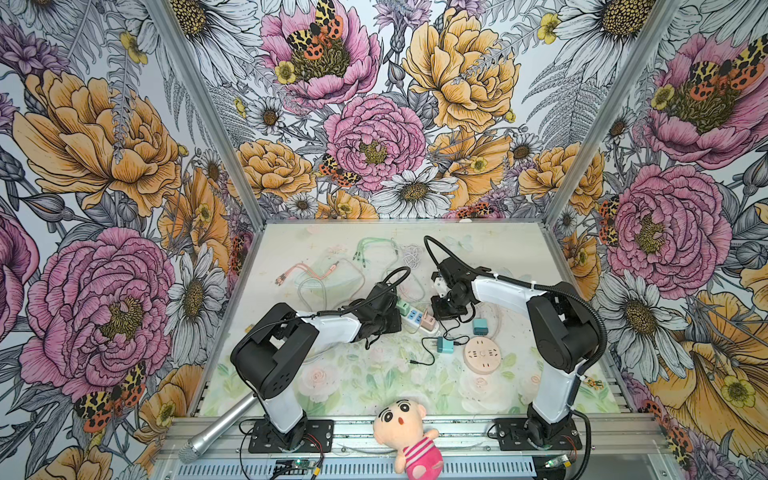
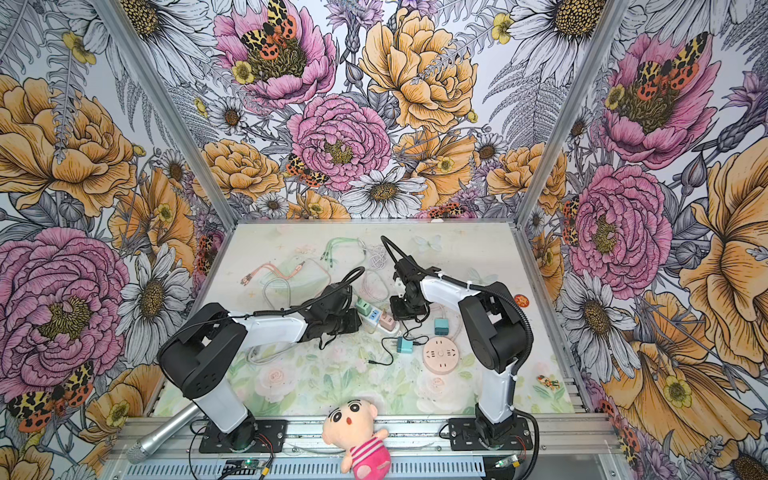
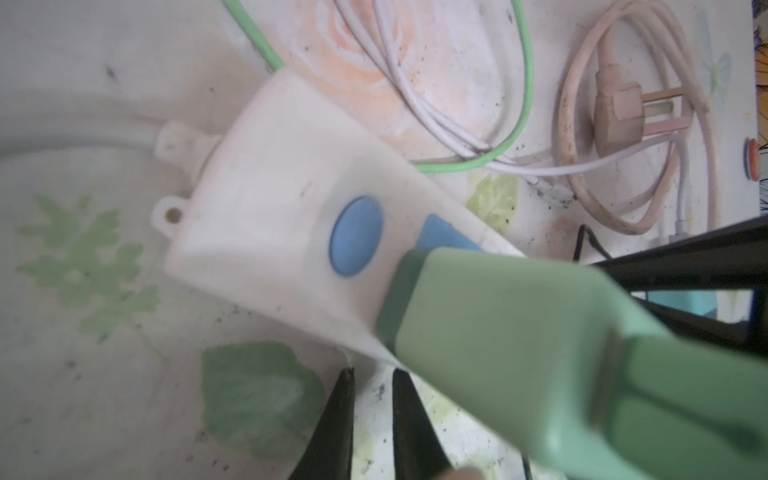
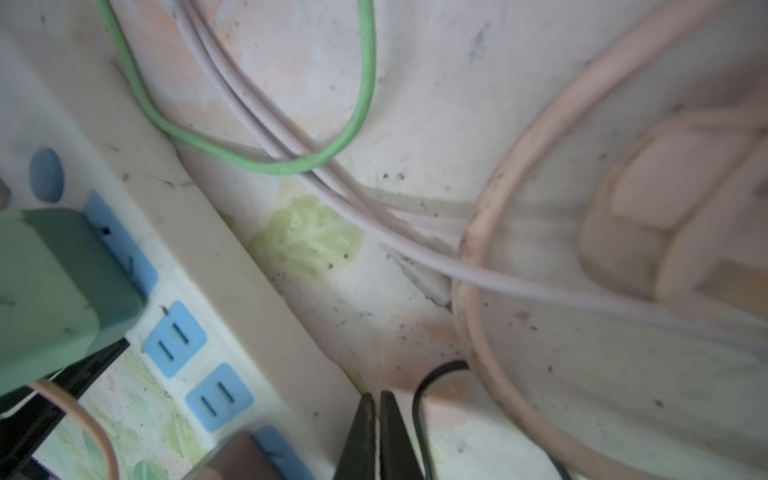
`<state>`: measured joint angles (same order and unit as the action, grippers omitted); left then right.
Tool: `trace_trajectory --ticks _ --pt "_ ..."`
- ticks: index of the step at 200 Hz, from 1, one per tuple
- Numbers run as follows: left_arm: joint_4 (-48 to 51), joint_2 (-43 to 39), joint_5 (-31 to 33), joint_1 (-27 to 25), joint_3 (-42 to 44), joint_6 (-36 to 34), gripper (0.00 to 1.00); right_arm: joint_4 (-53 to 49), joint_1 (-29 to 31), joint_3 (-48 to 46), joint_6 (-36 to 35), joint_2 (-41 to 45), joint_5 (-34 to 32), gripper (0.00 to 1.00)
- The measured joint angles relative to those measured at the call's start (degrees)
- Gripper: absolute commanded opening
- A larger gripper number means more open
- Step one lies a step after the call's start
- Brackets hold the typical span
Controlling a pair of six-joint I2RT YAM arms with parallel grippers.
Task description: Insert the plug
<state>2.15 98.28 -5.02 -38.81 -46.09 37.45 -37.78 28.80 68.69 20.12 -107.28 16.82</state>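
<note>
A white power strip point(image 1: 417, 318) point(image 2: 374, 318) with blue sockets lies mid-table. A green plug point(image 1: 402, 306) point(image 3: 498, 332) point(image 4: 54, 291) sits on its end beside the blue button. A pink plug point(image 1: 429, 321) point(image 2: 388, 322) sits on the other end, and two sockets between them are bare. My left gripper point(image 1: 388, 321) point(image 3: 370, 374) is next to the green plug. Its jaws stand narrowly apart with only table between them. My right gripper point(image 1: 444, 309) point(image 4: 377, 395) is shut on nothing, its tips at the table beside the strip's long edge.
Two teal adapters point(image 1: 481, 326) point(image 1: 445, 345), a thin black cable and a round pink socket point(image 1: 482, 354) lie in front of the strip on the right. Green, white and pink cables point(image 1: 374, 249) spread behind it. A pink coiled cord point(image 3: 615, 112) lies by the right gripper. A plush doll point(image 1: 409, 432) and a microphone point(image 1: 220, 428) rest on the front rail.
</note>
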Motion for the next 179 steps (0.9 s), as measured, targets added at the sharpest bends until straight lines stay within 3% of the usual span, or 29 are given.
trace_trajectory --ticks 66,179 --pt "-5.20 0.74 -0.83 6.16 1.42 2.32 0.20 0.39 4.81 5.99 2.21 -4.02 1.60 0.08" --pt "-3.43 -1.16 -3.19 13.73 2.78 0.22 0.20 0.39 10.80 15.69 4.74 -12.92 5.77 0.08"
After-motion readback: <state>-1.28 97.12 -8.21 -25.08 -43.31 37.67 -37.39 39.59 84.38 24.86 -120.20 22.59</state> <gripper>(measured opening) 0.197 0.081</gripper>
